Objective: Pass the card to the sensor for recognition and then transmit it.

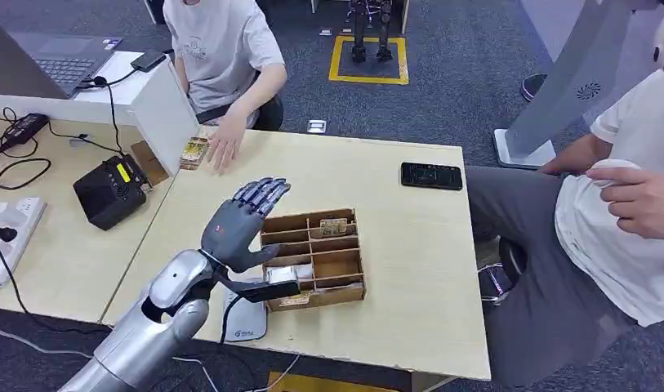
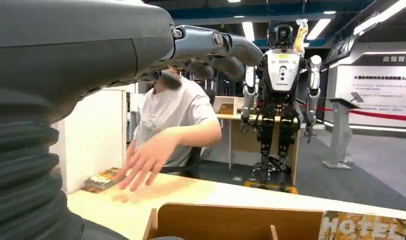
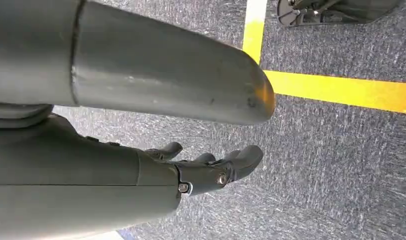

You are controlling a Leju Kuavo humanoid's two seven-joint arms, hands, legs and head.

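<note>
Our left hand [image 1: 245,222] hovers with fingers spread flat, holding nothing, right over the near-left side of the wooden divider box [image 1: 342,274]. One card [image 1: 334,225] stands in a far compartment just past our fingertips, and another pale thing lies in the slot under the palm. Further out, a person's hand [image 1: 225,147] moves just above the table [image 1: 410,253] by a card stack [image 1: 194,151]. Our right hand [image 3: 210,167] hangs loosely over carpet, holding nothing.
</note>
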